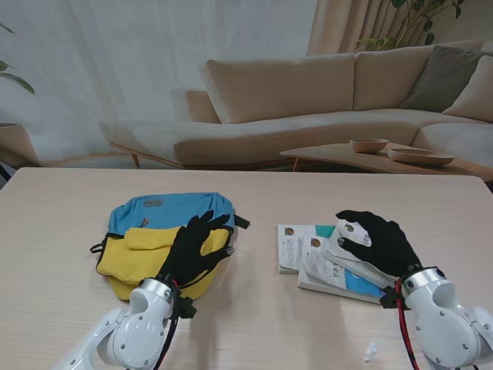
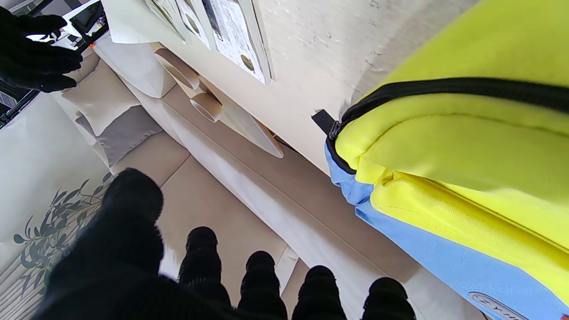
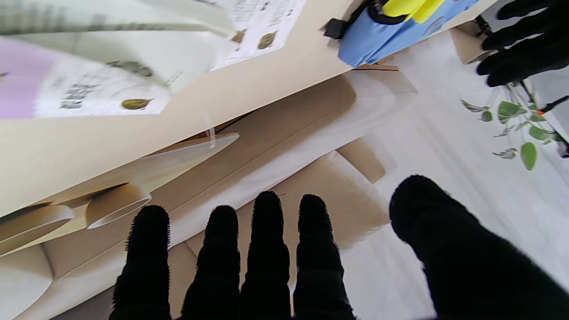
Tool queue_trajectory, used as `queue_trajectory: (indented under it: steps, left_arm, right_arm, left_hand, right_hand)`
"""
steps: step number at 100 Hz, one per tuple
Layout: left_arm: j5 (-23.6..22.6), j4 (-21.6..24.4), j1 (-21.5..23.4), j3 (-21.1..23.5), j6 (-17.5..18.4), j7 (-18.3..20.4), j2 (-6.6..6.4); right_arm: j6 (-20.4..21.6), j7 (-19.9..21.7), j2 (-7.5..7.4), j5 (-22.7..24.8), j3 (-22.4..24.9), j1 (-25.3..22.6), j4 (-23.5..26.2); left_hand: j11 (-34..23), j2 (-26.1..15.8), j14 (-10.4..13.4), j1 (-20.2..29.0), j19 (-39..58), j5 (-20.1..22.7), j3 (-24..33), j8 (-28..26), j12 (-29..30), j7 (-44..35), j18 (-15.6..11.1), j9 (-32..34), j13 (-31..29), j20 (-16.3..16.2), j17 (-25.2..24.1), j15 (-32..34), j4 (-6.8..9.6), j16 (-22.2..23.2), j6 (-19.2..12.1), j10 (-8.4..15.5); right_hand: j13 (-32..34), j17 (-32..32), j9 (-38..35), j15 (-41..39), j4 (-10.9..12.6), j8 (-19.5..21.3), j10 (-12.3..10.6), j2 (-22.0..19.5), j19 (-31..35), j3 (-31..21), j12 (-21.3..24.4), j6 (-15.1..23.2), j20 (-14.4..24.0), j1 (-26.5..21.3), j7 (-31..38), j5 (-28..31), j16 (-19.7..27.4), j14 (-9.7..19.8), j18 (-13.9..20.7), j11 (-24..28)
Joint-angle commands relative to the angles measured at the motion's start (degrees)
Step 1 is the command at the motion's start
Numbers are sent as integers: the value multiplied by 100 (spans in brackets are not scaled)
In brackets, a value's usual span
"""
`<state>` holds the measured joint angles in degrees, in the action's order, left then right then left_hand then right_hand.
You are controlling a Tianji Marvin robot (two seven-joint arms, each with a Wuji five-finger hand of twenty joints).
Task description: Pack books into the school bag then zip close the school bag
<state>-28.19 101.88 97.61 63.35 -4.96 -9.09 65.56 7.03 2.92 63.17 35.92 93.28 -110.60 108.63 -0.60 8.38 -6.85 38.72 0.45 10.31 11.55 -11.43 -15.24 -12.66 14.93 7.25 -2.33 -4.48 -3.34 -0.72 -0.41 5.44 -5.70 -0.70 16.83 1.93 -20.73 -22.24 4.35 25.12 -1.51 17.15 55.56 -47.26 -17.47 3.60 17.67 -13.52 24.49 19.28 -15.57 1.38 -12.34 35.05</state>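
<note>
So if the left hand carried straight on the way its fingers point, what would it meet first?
Probably nothing on the table: the left hand hovers over the yellow and blue fabric school bag, fingers aimed beyond its far edge toward the beige sofa. Depth is unclear.

A home living rm. Behind the pale wood desk point(image 1: 246, 181) sits a big beige L-shaped sofa point(image 1: 308, 108) w/ loose cushions, incl. a grey one point(image 1: 443, 77) at the corner. In front of it, a low wooden coffee table point(image 1: 362, 159) w/ two shallow wooden bowls point(image 1: 368, 144) on top. Sheer white curtains point(image 1: 115, 62) cover the window wall, w/ a heavier beige drape point(image 1: 347, 27) beside them. Leafy houseplant point(image 1: 424, 15) at far right, more leaves at far left edge. Soft daylight, domestic furnishings throughout.
</note>
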Motion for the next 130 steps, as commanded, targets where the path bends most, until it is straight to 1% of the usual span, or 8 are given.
queue_trajectory:
  steps: [1, 39, 81, 88, 104, 107, 113, 130]
  left_arm:
    - [5, 76, 49, 10, -20, 112, 16]
    - [24, 52, 16, -9, -28, 151, 12]
    - [42, 23, -38, -57, -78, 188, 10]
    - [40, 19, -43, -58, -79, 193, 9]
    - [36, 21, -46, -65, -97, 179, 13]
    - [33, 19, -49, -65, -95, 178, 13]
    - [34, 20, -51, -69, -103, 182, 13]
    - [38, 21, -62, -78, -114, 192, 11]
  right_arm:
    - [-96, 147, -49, 55, 95, 25, -138]
    - [-410, 708, -171, 405, 505, 237, -821]
    - [-994, 983, -267, 671, 182, 824, -1805]
    - [-1018, 1130, -307, 803, 117, 926, -1918]
    - [-1011, 1397, -390, 1191, -16, 1125, -2122]
    - [-1015, 1416, -398, 1238, -41, 1162, -2160]
    - [-1038, 1419, -407, 1299, -91, 1230, -2235]
    - [-1070, 1383, -419, 1346, -199, 1423, -2461]
  left_hand:
    - [-23, 84, 109, 16, -114, -138, 197, -64, -55, -60, -133, -59, 124, -74, -33, -11, 12, 102, -17, 166]
    - [-25, 98, 112, 19, -114, -134, 207, -44, -83, -45, -136, -54, 121, -90, -33, -8, 7, 119, -28, 173]
    - [-38, 101, 111, 23, -113, -140, 224, -31, -125, -37, -132, -56, 120, -105, -33, -5, 3, 136, -34, 161]
    - [-35, 98, 112, 26, -113, -144, 227, -27, -127, -29, -132, -57, 123, -106, -33, -7, 3, 137, -38, 165]
    - [-36, 114, 115, 27, -110, -139, 231, -20, -133, -17, -133, -52, 118, -114, -32, -2, 2, 144, -38, 170]
    - [-35, 104, 115, 22, -110, -147, 231, -17, -134, -9, -133, -55, 119, -115, -32, -2, 1, 145, -44, 173]
    - [-32, 113, 111, 27, -108, -140, 235, -12, -132, 0, -138, -54, 120, -119, -31, -4, 1, 146, -31, 166]
    - [-37, 115, 112, 25, -104, -147, 242, -8, -143, 14, -132, -55, 119, -133, -31, 0, 0, 159, -27, 161]
  right_hand:
    - [127, 3, -186, 17, -234, -98, 163, 110, 147, -106, -51, 9, -89, -94, 66, 147, -28, -4, -33, -59]
    - [242, 37, -329, 38, -290, -165, 115, 320, 173, -435, -60, 168, -138, -257, 149, 110, -22, -47, -35, -82]
    - [10, -26, 228, -57, -484, -208, 75, 553, 162, -574, -318, 213, -190, -249, 220, -260, -98, 9, 64, 470]
    - [-363, -188, 909, 205, -548, -219, -82, 764, -38, -593, -141, 320, -298, -263, 72, -868, 40, 164, 203, 161]
    - [-930, -491, 1014, 1131, -714, -100, -269, 1250, -561, -615, 793, 577, -506, -523, -962, -1468, 493, 425, 409, -1970]
    - [-955, -521, 1021, 1324, -730, 584, -277, 1297, -667, -567, 851, 587, -462, -602, -1838, -1314, 520, 440, 422, -2228]
    - [-1020, -598, 1060, 1660, -762, 724, -294, 1422, -870, -466, 1095, 629, -516, -774, -2343, -1212, 619, 470, 465, -2726]
    - [-1074, -636, 1076, 1861, -793, 399, -241, 1615, -1033, -386, 1218, 638, -530, -947, -2657, -1139, 609, 451, 468, -3033]
